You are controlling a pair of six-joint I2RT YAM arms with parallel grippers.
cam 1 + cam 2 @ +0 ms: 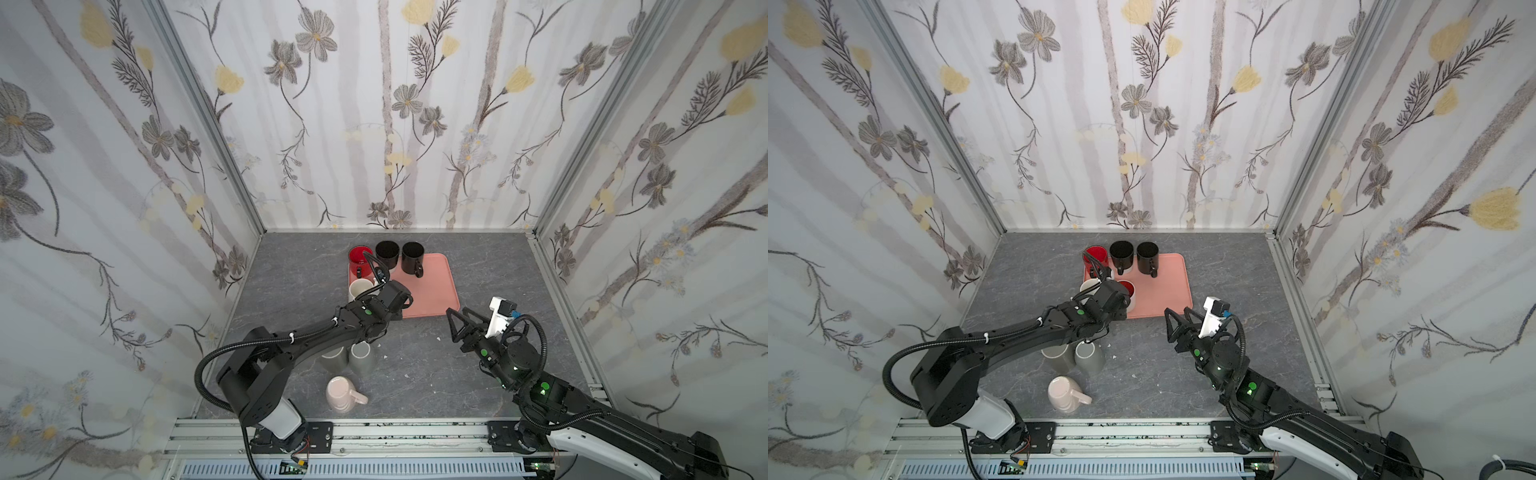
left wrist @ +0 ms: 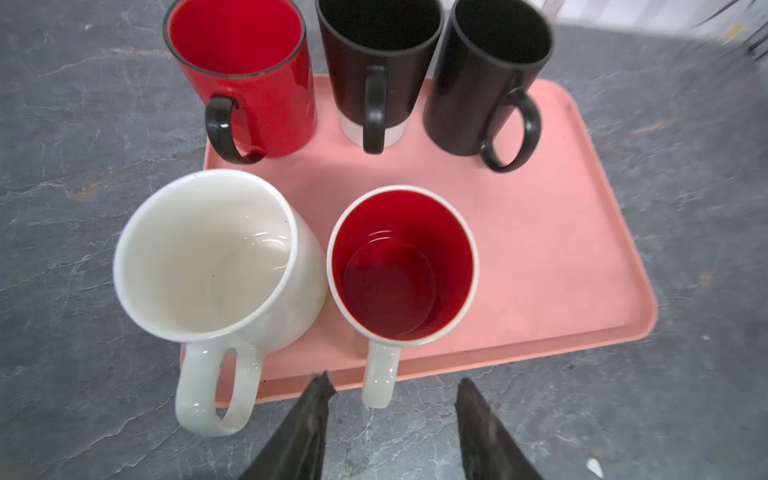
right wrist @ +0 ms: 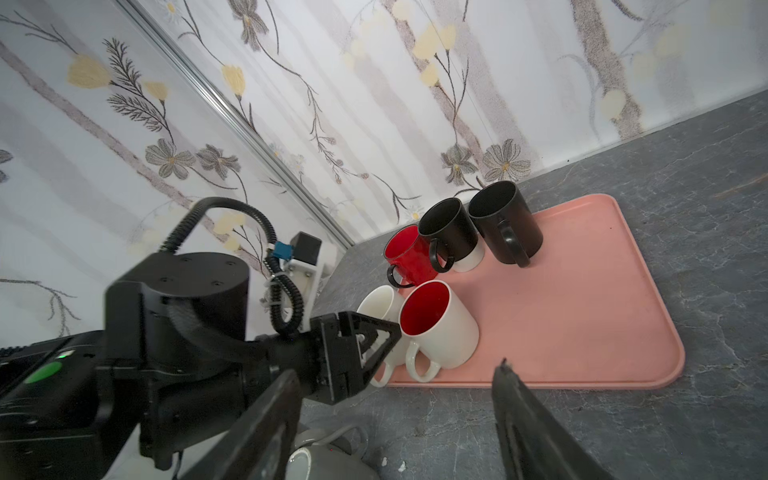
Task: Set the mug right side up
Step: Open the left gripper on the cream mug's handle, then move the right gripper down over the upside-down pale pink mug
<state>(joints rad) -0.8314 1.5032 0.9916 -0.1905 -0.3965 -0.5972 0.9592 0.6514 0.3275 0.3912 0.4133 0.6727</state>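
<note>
left gripper (image 2: pixel 395 379) at the near edge of the pink tray (image 2: pixel 540 249), fingers parted about halfway and holding nothing. the task's mug (image 2: pixel 403 262), white outside and glossy red inside, stands mouth-up on the tray directly ahead of this gripper. its long axis is vertical. its white loop handle points straight back toward the hand and lies in the gap between the two dark fingers, touching neither. by this showing the mug is already right side up, and the next move would be a straight retreat along the handle's line, so that no finger catches the loop. the right gripper (image 1: pixel 1177 311) hangs partly open and empty over the table (image 2: pixel 83 124), well apart from the mug; the left arm is plainly nearer.

a broad cream mug (image 2: pixel 208 253) sits just beside the task's mug. beyond both stand a red mug (image 2: pixel 245 62), a black mug with a white base (image 2: pixel 399 83) and an all-black mug (image 2: pixel 469 104). all are smooth glazed cylinders. the tray is matt, with a low rounded rim, and the table is grey and veined. a grey mug (image 1: pixel 360 357) under the left forearm may rest rim-down, but it shows too small to be sure.
</note>
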